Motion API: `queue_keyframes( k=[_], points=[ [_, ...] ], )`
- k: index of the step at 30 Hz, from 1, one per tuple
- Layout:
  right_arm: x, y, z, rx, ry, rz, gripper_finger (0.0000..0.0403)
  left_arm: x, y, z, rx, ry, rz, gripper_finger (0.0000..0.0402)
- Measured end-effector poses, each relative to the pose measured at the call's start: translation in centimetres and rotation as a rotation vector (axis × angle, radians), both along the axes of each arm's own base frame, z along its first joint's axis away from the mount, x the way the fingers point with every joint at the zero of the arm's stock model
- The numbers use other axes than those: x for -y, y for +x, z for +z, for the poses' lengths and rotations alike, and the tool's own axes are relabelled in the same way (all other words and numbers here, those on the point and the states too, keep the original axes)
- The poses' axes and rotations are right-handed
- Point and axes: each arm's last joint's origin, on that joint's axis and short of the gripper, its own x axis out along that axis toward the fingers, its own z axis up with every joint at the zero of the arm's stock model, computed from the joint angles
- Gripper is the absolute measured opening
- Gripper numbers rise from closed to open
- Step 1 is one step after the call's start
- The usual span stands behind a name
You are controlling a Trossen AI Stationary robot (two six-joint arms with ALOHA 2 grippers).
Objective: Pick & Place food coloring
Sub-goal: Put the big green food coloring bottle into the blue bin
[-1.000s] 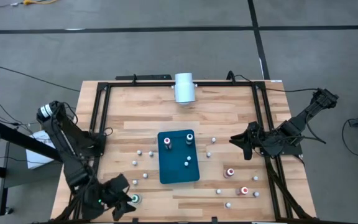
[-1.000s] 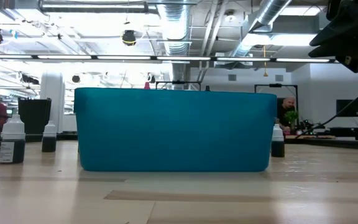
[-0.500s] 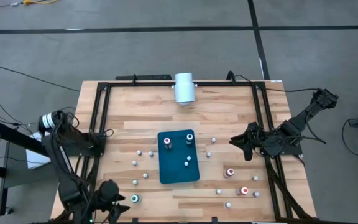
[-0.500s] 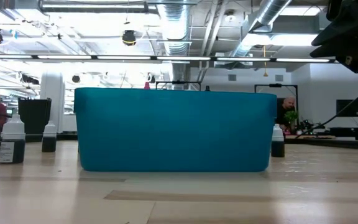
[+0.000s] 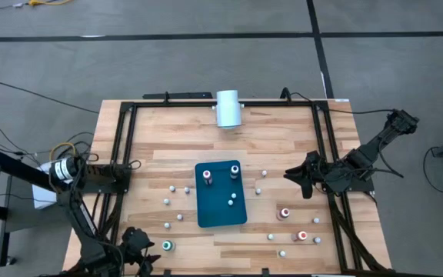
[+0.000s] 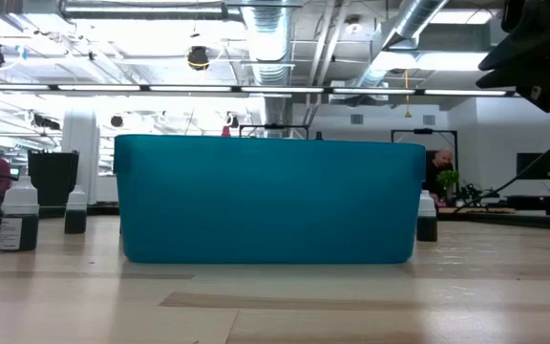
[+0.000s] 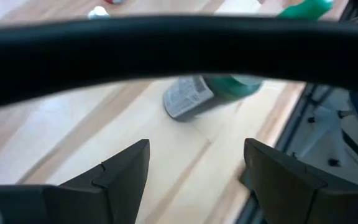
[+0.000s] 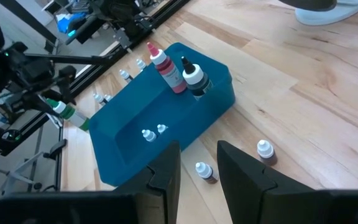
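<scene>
Food coloring bottles [image 5: 284,213] stand scattered over the worktop [image 5: 175,138] around the teal tray [image 5: 221,194]; a red-topped and a dark-topped one stand in the tray. Green-topped bottle [image 5: 167,245] stands near the front-left corner, just beside the left hand [image 5: 139,246], fingers apart, empty. Right hand [image 5: 302,178] hangs over the right edge, fingers nearly together, empty. White cylinder [image 5: 228,108] at the far edge.

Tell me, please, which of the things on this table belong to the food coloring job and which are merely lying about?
Belonging to the job:
- food coloring bottles, scattered over the table and a few in the tray
- green-topped bottle, just beside the open left gripper
- teal tray

Lying about:
- white cylinder at the far edge
</scene>
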Motion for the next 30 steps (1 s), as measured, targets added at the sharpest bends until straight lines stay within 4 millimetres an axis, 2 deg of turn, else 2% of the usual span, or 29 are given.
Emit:
queue_keyframes(
  k=[7,14,24,30],
  points=[
    [0.0,0.0,0.1,0.009,0.008,0.0,0.0095,-0.2,0.0,-1.4,-0.014,0.066,0.026,0.0253],
    [0.0,0.0,0.1,0.01,0.013,-0.003,0.0095,-0.3,-0.1,-1.5,-0.029,0.112,-0.009,0.0253],
    [0.0,0.0,0.1,0.01,0.013,-0.004,0.0095,0.4,0.0,-1.5,-0.051,-0.005,0.022,0.0253],
    [0.0,0.0,0.1,0.01,0.013,-0.004,0.0095,0.5,0.1,-1.5,-0.046,-0.011,0.005,0.0253]
  ],
)
